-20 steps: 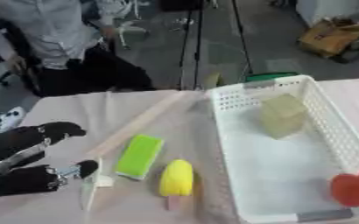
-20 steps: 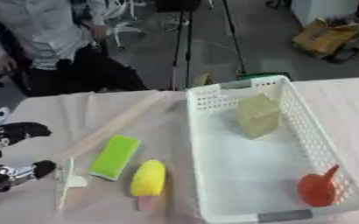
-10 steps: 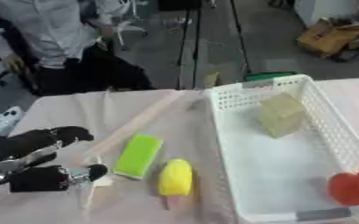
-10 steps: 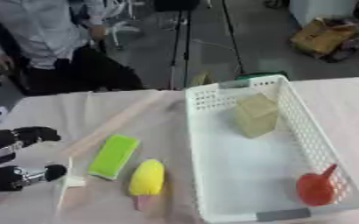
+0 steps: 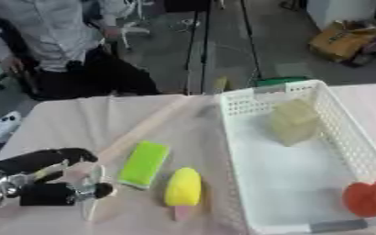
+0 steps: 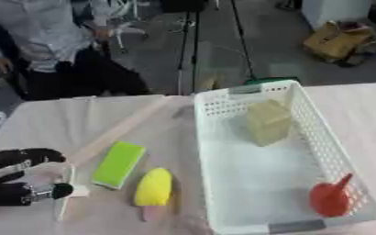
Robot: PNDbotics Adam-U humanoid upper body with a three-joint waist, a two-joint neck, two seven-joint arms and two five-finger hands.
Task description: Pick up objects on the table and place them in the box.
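Observation:
My left hand (image 5: 35,187) is black and lies at the lower left, its fingers arched above the thumb with a gap between them. A small pale flat thing (image 6: 63,193) lies at the thumb's tip; I cannot tell whether it is held. To its right lie a green block (image 5: 144,163) and a yellow ice-lolly toy (image 5: 183,187) with a pink stick. The white basket (image 5: 231,151) holds a pale olive block (image 5: 294,122) and a red scoop (image 5: 364,198). My right hand shows in no view.
A long raised ridge (image 5: 147,131) runs slantwise across the pink tablecloth from the hand toward the basket's far corner. A person sits beyond the table's far edge at the upper left. Boxes and stand legs are on the floor behind.
My left hand's fingers have come lower and a little to the right, over the pale thing by the thumb. The block, the lolly and the basket's contents have not moved.

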